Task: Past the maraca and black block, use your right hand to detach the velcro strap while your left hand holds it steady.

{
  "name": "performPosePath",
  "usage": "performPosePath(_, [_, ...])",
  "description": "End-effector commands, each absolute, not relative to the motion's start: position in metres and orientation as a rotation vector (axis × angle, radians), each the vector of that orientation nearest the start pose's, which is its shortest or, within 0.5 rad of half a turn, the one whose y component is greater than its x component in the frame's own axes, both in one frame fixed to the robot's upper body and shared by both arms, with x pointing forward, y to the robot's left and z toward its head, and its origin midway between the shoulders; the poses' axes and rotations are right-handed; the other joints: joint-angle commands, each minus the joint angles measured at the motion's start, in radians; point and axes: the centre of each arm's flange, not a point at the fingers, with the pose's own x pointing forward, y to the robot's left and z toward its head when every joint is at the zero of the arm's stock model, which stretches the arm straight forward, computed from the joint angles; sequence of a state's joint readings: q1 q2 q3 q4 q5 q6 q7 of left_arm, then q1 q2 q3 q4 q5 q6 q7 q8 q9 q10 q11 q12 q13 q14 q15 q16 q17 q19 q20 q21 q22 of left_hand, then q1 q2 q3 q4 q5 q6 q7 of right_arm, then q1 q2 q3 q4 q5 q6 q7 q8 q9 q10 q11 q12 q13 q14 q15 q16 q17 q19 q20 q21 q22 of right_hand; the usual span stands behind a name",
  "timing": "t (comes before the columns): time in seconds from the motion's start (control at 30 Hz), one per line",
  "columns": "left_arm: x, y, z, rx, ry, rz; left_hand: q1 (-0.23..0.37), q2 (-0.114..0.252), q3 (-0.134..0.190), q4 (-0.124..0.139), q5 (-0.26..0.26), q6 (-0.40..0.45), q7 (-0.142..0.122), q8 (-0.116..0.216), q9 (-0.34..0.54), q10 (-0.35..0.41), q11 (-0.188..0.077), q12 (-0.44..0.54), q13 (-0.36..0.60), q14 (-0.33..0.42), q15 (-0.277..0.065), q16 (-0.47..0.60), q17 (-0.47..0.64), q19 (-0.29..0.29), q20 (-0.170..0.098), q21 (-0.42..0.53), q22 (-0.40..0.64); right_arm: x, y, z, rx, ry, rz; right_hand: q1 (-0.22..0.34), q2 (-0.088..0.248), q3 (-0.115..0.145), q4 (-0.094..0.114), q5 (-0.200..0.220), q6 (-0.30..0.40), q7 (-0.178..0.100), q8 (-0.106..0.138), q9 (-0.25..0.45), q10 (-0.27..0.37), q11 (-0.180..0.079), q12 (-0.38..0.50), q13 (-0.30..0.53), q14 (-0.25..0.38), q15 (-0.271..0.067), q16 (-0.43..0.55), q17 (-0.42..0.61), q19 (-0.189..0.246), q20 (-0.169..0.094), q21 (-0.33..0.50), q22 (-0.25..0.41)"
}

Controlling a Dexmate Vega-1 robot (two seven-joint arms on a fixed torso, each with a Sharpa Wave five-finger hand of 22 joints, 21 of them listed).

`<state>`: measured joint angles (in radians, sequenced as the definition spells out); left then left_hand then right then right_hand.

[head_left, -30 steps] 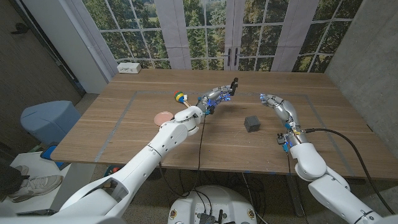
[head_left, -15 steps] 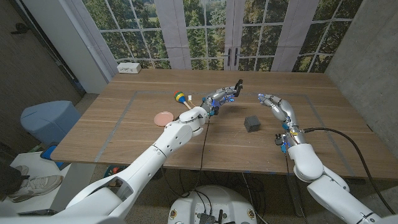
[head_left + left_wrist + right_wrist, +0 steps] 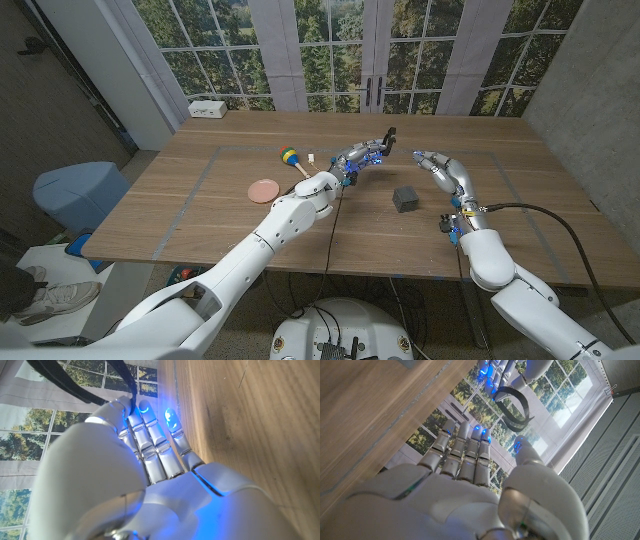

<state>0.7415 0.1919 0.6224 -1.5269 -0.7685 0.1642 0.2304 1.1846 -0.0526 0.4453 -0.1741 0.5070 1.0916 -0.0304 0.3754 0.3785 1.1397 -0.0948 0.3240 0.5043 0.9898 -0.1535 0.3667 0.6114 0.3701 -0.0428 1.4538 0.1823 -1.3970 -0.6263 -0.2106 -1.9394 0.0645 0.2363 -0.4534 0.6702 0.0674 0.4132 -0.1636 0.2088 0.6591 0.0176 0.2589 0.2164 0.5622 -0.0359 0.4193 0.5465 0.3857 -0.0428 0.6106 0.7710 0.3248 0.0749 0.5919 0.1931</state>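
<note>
Over the last second you carried your left hand (image 3: 358, 157) farther along the table, taking the velcro strap (image 3: 385, 137) with it, while your right hand (image 3: 437, 164) drew in toward the strap from the other side; the maraca, the block and the disc stayed where they were. At this moment you had the left hand raised above the wooden table (image 3: 200, 215), its fingers (image 3: 150, 430) held close together and pinching one end of the strap, which stuck up beyond the fingertips as a dark loop, seen clearly in the right wrist view (image 3: 512, 407). Your right hand hovered just beside the strap but apart from it, holding nothing, its fingers (image 3: 465, 445) extended and slightly separated with the thumb off to the side. There was one velcro strap, held in the air past the other things. One maraca (image 3: 292, 159) with a coloured head lay on the table to the left of your left forearm, and one black block (image 3: 404, 198) sat on the table below and between the two hands. One pink disc (image 3: 263, 189) lay nearer the robot than the maraca. One small white piece (image 3: 312, 158) sat just beside the maraca's handle. One white box (image 3: 208, 108) rested at the far left corner of the table, well apart from the rest; I could not tell whether anything was in it.
</note>
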Motion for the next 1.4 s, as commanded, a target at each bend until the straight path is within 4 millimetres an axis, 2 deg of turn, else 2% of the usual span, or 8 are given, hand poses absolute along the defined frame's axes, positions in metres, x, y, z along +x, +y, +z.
performPosePath(0.03, [0.623,0.003,-0.014,-0.234,-0.277,-0.505,0.013,0.002,-0.003,0.002,0.004,0.008,0.005,-0.005,0.005,0.116,-0.101,-0.002,0.002,0.004,-0.089,-0.003,0.004,-0.003,-0.067,0.004,0.003,0.496,-0.261,-0.080,-0.365,-0.766,-0.091,0.001,-0.005,-0.007,0.002,-0.004,0.006,-0.008,0.000,0.002,-0.009,0.003,0.008,0.009,-0.004,-0.039,0.007,0.010,-0.003,-0.003,0.006,0.003])
performPosePath(0.57, [0.630,-0.010,-0.015,-0.189,-0.307,-0.486,0.013,0.005,-0.007,0.003,0.005,0.012,0.003,-0.010,0.003,0.117,-0.101,-0.012,0.002,-0.007,-0.088,-0.013,0.009,-0.014,-0.069,0.001,0.002,0.504,-0.250,-0.076,-0.370,-0.774,-0.081,0.015,-0.001,-0.017,0.000,-0.005,0.033,-0.018,0.002,0.002,-0.014,-0.003,0.030,0.037,-0.010,-0.045,0.025,0.043,-0.009,-0.011,0.009,0.004])
performPosePath(1.07, [0.633,-0.016,-0.018,-0.174,-0.305,-0.467,0.014,0.008,-0.011,0.003,0.007,0.015,0.005,-0.013,0.005,0.121,-0.100,-0.019,0.005,-0.015,-0.088,-0.021,0.013,-0.020,-0.062,-0.002,0.002,0.515,-0.238,-0.070,-0.384,-0.783,-0.060,0.031,-0.006,-0.029,-0.004,-0.005,0.070,-0.029,0.004,0.002,-0.054,-0.012,0.044,0.068,-0.034,-0.049,0.034,0.076,-0.019,-0.014,0.010,0.004])
performPosePath(1.23, [0.634,-0.017,-0.019,-0.175,-0.298,-0.464,0.015,0.009,-0.012,0.003,0.007,0.014,0.007,-0.015,0.004,0.122,-0.101,-0.020,0.006,-0.015,-0.088,-0.021,0.014,-0.022,-0.059,-0.002,0.001,0.517,-0.234,-0.068,-0.381,-0.797,-0.053,0.040,-0.010,-0.031,-0.008,-0.005,0.080,-0.039,0.004,0.002,-0.060,-0.015,0.049,0.076,-0.038,-0.052,0.036,0.083,-0.019,-0.014,0.012,0.004])
performPosePath(1.4, [0.634,-0.017,-0.019,-0.176,-0.292,-0.467,0.016,0.010,-0.014,0.003,0.008,0.013,0.008,-0.015,0.008,0.124,-0.100,-0.022,0.008,-0.013,-0.088,-0.022,0.017,-0.019,-0.058,-0.001,0.002,0.519,-0.230,-0.067,-0.381,-0.811,-0.056,0.067,-0.013,-0.026,-0.012,-0.005,0.139,-0.064,0.018,0.001,-0.043,-0.028,0.073,0.093,-0.019,-0.067,0.040,0.089,-0.008,-0.021,0.019,0.004])
